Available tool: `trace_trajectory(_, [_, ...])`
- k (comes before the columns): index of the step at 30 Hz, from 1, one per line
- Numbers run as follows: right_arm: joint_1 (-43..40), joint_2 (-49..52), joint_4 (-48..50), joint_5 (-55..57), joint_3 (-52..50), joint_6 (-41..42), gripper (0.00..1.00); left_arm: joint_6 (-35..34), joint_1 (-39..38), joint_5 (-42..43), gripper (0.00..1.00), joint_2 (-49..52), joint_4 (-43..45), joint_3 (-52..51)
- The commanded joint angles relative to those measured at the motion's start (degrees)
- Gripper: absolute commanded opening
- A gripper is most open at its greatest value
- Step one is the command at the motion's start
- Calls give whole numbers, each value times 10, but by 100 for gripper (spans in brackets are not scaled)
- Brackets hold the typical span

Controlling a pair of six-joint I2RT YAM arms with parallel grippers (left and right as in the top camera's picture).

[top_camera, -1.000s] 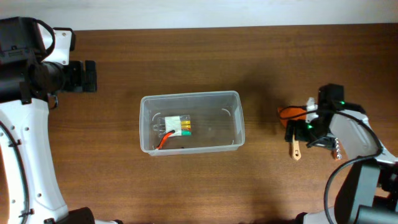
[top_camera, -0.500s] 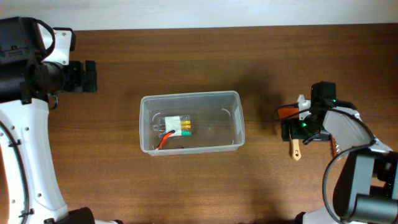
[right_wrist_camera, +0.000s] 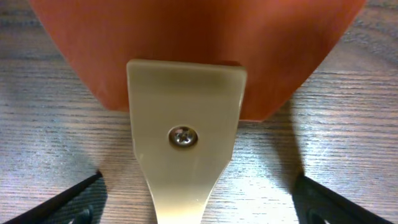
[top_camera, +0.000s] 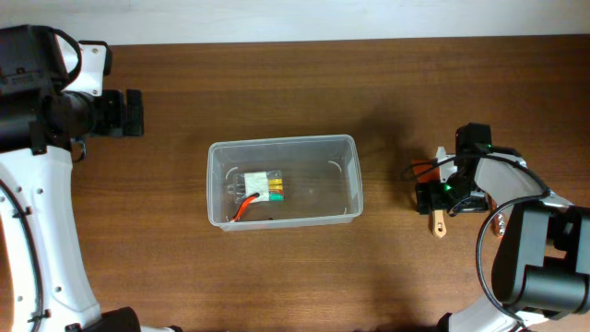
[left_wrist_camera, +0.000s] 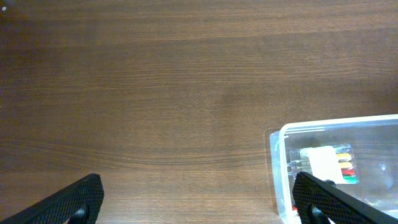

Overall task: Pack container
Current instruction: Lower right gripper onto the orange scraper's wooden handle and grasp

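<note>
Directly under my right gripper [top_camera: 430, 195] I see an orange spatula [right_wrist_camera: 186, 50] lying flat on the brown wooden table [left_wrist_camera: 155, 81], its pale handle [right_wrist_camera: 184, 174] fixed by one screw [right_wrist_camera: 183, 136].

The brown table [left_wrist_camera: 155, 93] is seen as matt, grained wood. The clear rectangular container [top_camera: 281, 141] is made of glossy plastic. A shiny metal screw [right_wrist_camera: 183, 136] is set in a smooth pale handle [right_wrist_camera: 186, 186].

A packet [top_camera: 263, 186] lies in the container [top_camera: 281, 140]; right of it, a spatula [top_camera: 440, 222] lies under the right tool [top_camera: 433, 196].
</note>
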Motion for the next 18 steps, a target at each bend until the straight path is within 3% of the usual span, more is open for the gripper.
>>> trace_trajectory(1, [3, 20, -3, 0, 0, 0, 89, -9, 2, 6, 99, 3, 2, -3])
trace_trajectory(6, [3, 20, -4, -4, 0, 0, 71, -9, 2, 6, 99, 3, 1, -3])
trace_trajectory(10, [3, 20, -7, -5, 0, 0, 51, -9, 2, 6, 99, 3, 0, -3])
trace_trajectory(18, [3, 20, -7, -10, 0, 0, 43, -9, 2, 6, 99, 3, -9, -3])
